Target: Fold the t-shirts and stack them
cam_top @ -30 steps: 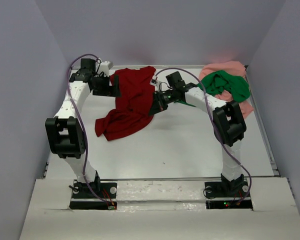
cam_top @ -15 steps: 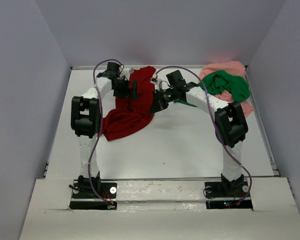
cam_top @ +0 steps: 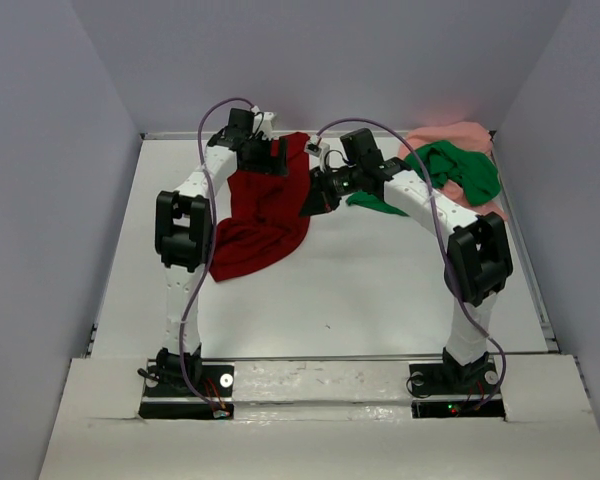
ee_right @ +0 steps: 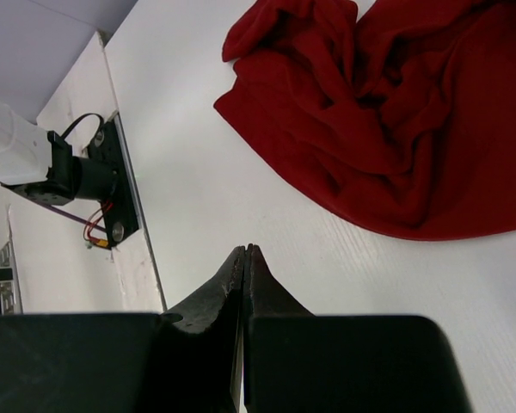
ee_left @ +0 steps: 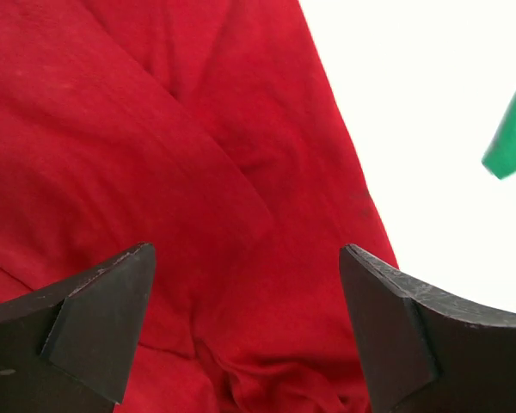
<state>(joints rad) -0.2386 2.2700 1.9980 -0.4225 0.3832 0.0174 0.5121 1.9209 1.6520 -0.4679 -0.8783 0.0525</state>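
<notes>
The dark red t-shirt [cam_top: 265, 215] lies crumpled at the back centre-left of the table, and it fills the left wrist view [ee_left: 172, 155]. My left gripper [cam_top: 278, 158] hovers open over its far end, with the fingers [ee_left: 103, 318] wide apart above the cloth and nothing between them. My right gripper [cam_top: 310, 205] is shut and empty beside the shirt's right edge, its tips [ee_right: 245, 251] over bare table, with the red t-shirt [ee_right: 387, 103] lying beyond them. The green t-shirt [cam_top: 462, 168] lies bunched on the salmon pink t-shirt [cam_top: 470, 133] at the back right.
A green flap [cam_top: 373, 202] of the shirt reaches left under my right arm and shows at the edge of the left wrist view [ee_left: 509, 129]. Grey walls enclose the white table [cam_top: 360, 290]. The left arm's base [ee_right: 86, 172] shows in the right wrist view.
My left arm swung right from the table's left side to over the far end of the red t-shirt. My right gripper shifted slightly toward the back, still shut.
</notes>
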